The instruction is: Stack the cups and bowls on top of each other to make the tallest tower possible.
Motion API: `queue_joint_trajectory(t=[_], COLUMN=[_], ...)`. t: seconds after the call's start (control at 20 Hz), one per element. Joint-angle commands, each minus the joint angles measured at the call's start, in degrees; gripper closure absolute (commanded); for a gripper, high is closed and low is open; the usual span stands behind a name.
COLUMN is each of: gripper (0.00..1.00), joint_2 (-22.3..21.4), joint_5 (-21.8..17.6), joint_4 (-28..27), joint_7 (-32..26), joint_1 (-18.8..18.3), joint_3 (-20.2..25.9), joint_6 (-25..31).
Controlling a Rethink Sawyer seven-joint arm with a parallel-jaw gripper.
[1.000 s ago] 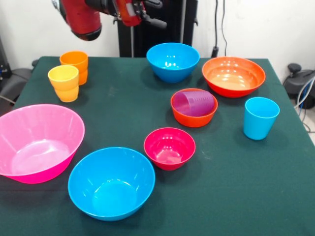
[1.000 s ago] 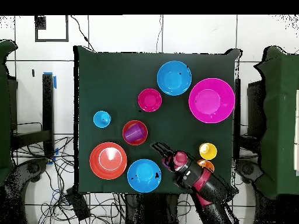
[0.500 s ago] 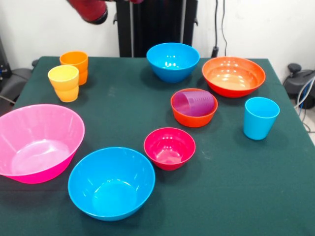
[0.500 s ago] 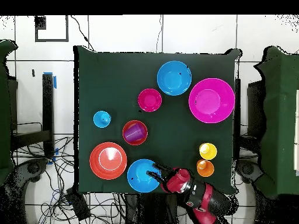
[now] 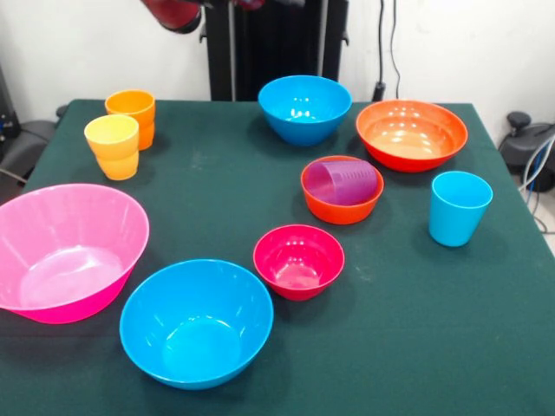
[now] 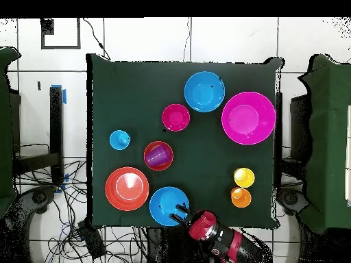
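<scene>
The purple cup (image 5: 344, 182) lies on its side inside the small orange bowl (image 5: 342, 208) at mid-table; they also show in the overhead view (image 6: 158, 155). The small crimson bowl (image 5: 298, 260) stands apart on the cloth, in front of them. The light blue cup (image 5: 459, 208) stands upright at the right. The yellow cup (image 5: 113, 146) and the orange cup (image 5: 132, 108) stand together at the far left. My gripper (image 6: 179, 213) is open and empty, high over the rim of a blue bowl (image 6: 166, 203) at the robot's edge. In the front view only a red arm part (image 5: 178, 12) shows.
The huge pink bowl (image 5: 65, 251) and a blue bowl (image 5: 196, 322) sit at the near left. The other blue bowl (image 5: 304, 108) and the wide orange bowl (image 5: 411, 134) sit at the far side. Cables lie on the floor around the table (image 6: 137, 89).
The arm has drawn back toward the robot's base, leaving the front view almost entirely. The cups and bowls have not moved.
</scene>
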Motion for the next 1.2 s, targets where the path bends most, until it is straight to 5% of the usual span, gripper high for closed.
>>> queue_joint_trajectory(t=[0.05, 0.15, 0.8, 1.2], gripper=[0.0, 0.0, 0.0, 0.0], joint_2=[6.63, 7.93, 14.53, 12.82], joint_5=[-11.31, -14.27, -14.09, -17.28], joint_4=[-20.7, -23.45, -31.48, -33.66], joint_7=[-9.67, -10.42, -15.65, -14.43], joint_1=[0.61, 1.0, -0.86, 0.07], joint_3=[-7.48, -7.09, -4.08, -2.29], joint_6=[-11.79, -12.29, -4.42, -6.53])
